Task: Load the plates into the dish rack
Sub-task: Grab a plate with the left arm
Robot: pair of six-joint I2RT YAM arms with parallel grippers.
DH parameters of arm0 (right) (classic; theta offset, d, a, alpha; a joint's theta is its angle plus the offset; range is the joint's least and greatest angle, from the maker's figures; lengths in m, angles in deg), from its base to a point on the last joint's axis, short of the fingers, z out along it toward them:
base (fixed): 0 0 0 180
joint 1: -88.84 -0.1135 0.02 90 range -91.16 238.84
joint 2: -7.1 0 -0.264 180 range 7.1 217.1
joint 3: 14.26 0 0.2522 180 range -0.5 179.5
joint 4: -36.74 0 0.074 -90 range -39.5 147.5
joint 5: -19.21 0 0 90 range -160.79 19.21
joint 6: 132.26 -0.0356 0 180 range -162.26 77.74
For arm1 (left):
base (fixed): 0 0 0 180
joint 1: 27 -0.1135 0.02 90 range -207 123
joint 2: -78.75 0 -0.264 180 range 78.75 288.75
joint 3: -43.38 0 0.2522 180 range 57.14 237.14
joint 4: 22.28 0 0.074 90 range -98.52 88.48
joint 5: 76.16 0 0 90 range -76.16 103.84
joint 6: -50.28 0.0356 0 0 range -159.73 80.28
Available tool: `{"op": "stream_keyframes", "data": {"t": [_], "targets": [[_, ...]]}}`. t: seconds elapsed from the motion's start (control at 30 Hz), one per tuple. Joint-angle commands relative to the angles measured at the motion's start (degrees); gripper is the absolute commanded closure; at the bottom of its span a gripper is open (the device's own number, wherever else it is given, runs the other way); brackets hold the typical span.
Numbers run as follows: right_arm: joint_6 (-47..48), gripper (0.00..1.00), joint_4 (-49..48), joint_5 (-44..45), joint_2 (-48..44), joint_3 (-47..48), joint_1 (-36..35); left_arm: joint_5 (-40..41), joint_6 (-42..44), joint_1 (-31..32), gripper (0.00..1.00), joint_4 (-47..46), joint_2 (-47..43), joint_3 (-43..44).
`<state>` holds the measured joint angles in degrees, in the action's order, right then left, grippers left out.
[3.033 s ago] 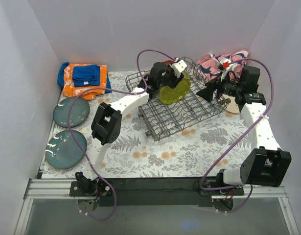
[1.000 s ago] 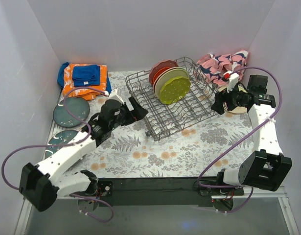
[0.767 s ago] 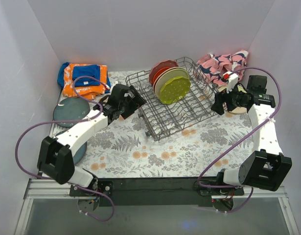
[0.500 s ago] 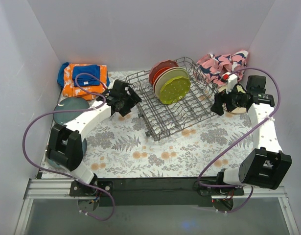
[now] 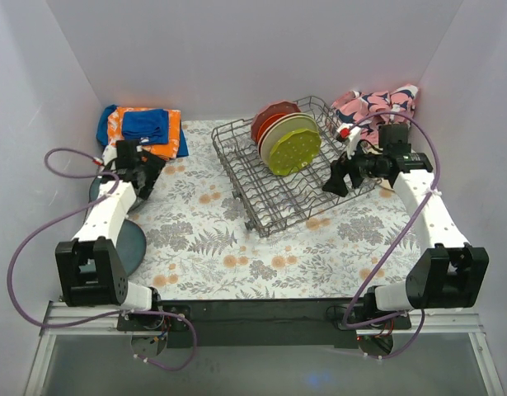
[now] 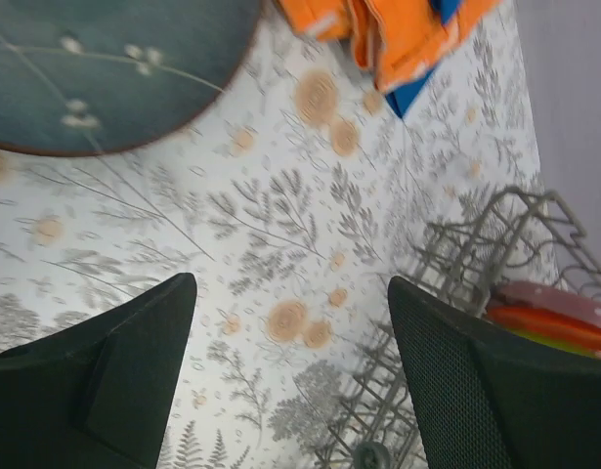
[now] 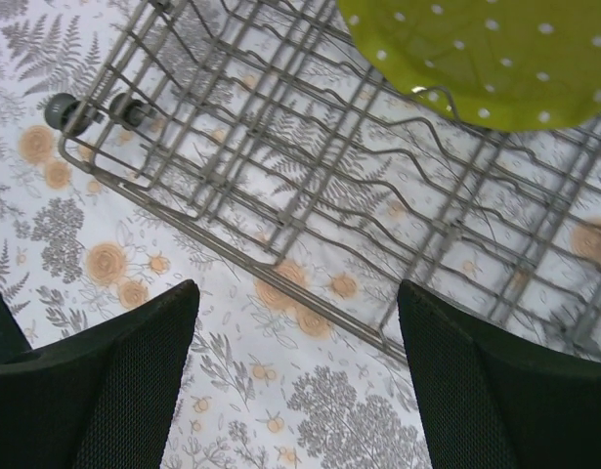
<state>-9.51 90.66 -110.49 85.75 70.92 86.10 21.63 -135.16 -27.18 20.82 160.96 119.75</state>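
Observation:
The grey wire dish rack (image 5: pixel 307 186) stands at the back centre. It holds a red-rimmed plate (image 5: pixel 272 114), an orange one and a yellow-green dotted plate (image 5: pixel 293 148), all on edge. My left gripper (image 5: pixel 147 173) is open and empty, above the mat beside a teal plate (image 5: pixel 95 192). That teal plate (image 6: pixel 105 68) fills the top left of the left wrist view. A second dark teal plate (image 5: pixel 135 242) lies nearer, partly under the arm. My right gripper (image 5: pixel 335 181) is open and empty over the rack's near right edge (image 7: pixel 280 176), below the dotted plate (image 7: pixel 495 59).
Folded orange-blue cloths (image 5: pixel 142 132) lie at the back left, also in the left wrist view (image 6: pixel 398 39). A pink patterned cloth (image 5: pixel 377 103) lies at the back right. White walls close in on three sides. The floral mat (image 5: pixel 261 256) covers the table.
My left arm has swung left, away from the rack, to the teal plates. My right gripper has come down a little over the rack's right edge.

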Motion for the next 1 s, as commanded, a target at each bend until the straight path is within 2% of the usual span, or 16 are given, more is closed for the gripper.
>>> {"op": "stream_keyframes", "data": {"t": [0.0,0.13,0.17,0.23,0.27,0.33,0.43,0.5,0.63,0.8,0.97], "targets": [[-2.6,0.13,-5.35,-6.7,0.63,-1.63,-3.31,-4.62,7.44,-7.01,0.21,-4.19,-5.4,-4.94],[-3.04,0.13,-8.25,-9.25,-0.86,-4.97,-4.64,-6.99,25.0,-7.72,0.18,-10.08,-4.96,-6.18],[-3.05,0.13,-8.87,-9.6,-1.04,-6.02,-4.81,-7.52,30.95,-7.72,0.19,-10.09,-3.83,-4.97],[-3.4,0.13,-9.75,-10.83,-1.74,-7.16,-4.9,-10.33,36.53,-7.64,0.22,-9.14,-1.81,-2.86],[-3.66,0.13,-10.54,-11.09,-1.92,-8.3,-5.34,-9.82,39.16,-7.55,0.22,-7.65,1.86,1.42],[-3.66,0.12,-10.89,-11.45,-2.19,-9.19,-5.78,-8.51,41.64,-6.85,0.24,-1.61,6.7,6.62],[-3.4,0.12,-11.16,-11.45,-2.36,-10.59,-5.96,2.81,45.86,-2.83,0.25,4.3,14.98,14.72],[-3.22,0.12,-11.16,-11.19,-2.36,-10.86,-6.05,10.35,49.45,-0.96,0.25,5.2,18.75,17.44],[-3.22,0.12,-11.16,-11.62,-2.98,-10.86,-6.13,17.51,52.98,1.68,0.31,7.82,25.0,22.9],[-3.22,0.12,-11.16,-11.54,-3.94,-11.04,-6.13,24.79,54.39,2.82,0.41,8.8,30.1,25.54],[-3.22,0.12,-11.16,-11.45,-4.03,-10.95,-6.22,31.49,54.57,3.96,0.43,7.31,32.57,24.93]]}}
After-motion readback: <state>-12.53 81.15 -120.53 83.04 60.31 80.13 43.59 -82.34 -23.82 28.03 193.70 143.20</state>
